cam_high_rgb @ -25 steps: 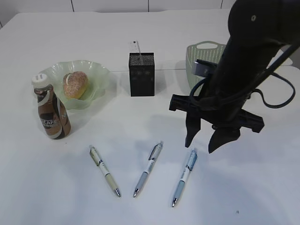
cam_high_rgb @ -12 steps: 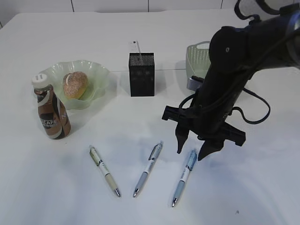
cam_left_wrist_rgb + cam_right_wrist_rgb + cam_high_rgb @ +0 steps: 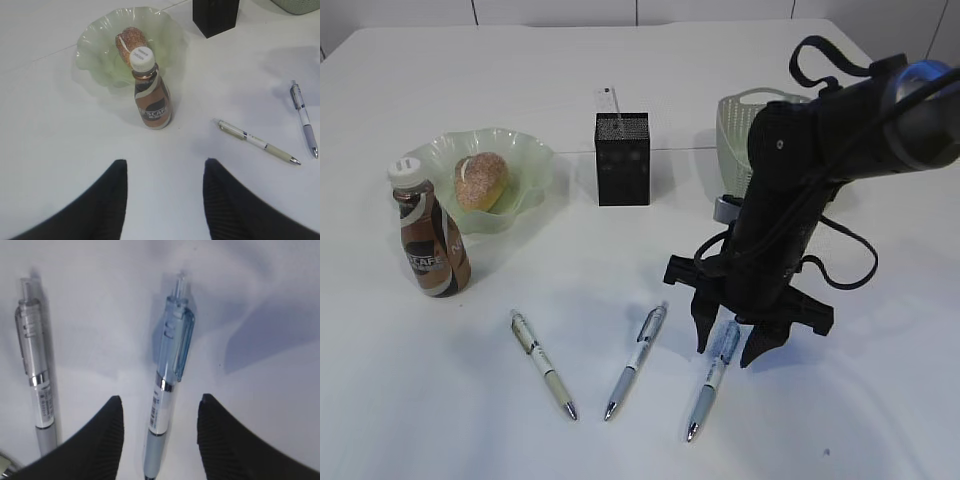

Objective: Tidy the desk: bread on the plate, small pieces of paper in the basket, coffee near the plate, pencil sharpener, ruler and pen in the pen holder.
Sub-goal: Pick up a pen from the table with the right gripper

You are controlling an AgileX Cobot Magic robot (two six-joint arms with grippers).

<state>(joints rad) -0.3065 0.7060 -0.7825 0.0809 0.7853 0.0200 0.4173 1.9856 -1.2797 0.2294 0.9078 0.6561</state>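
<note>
nearest the exterior camera, three pens on the white table (image 3: pixel 620 80), spread like a fan. rightmost, the blue pen (image 3: pixel 713 379), tip toward the camera, clip end pointing away. straddled at its upper half by the right gripper (image 3: pixel 730 350), jaws apart, one black finger on each side of the barrel, tips low near the table; contact with the pen not clear. in the right wrist view, the same blue pen (image 3: pixel 168 385) running up between the two dark fingers (image 3: pixel 97 445), a gap visible on either side, the gray pen (image 3: pixel 36 375) lying just to the left. in the exterior view that gray pen (image 3: pixel 636 362) in the middle, and further left the cream pen (image 3: pixel 544 364), angled the other way, well apart from the gripper.

left gripper (image 3: pixel 165 200) seen only in the left wrist view, jaws apart, nothing between them, hanging over bare table with the coffee bottle (image 3: pixel 150 95) ahead.

farther back on the left, the coffee bottle (image 3: pixel 428 232) upright with a white cap, just beside the green plate (image 3: pixel 535 160). on the plate, the sugared bread (image 3: pixel 480 180).

farther still, at centre, the black pen holder (image 3: pixel 622 160), upright, a white ruler (image 3: pixel 608 100) sticking out of its top. to the right, behind the black arm, the pale green basket (image 3: pixel 740 125), partly hidden; contents not visible.
</note>
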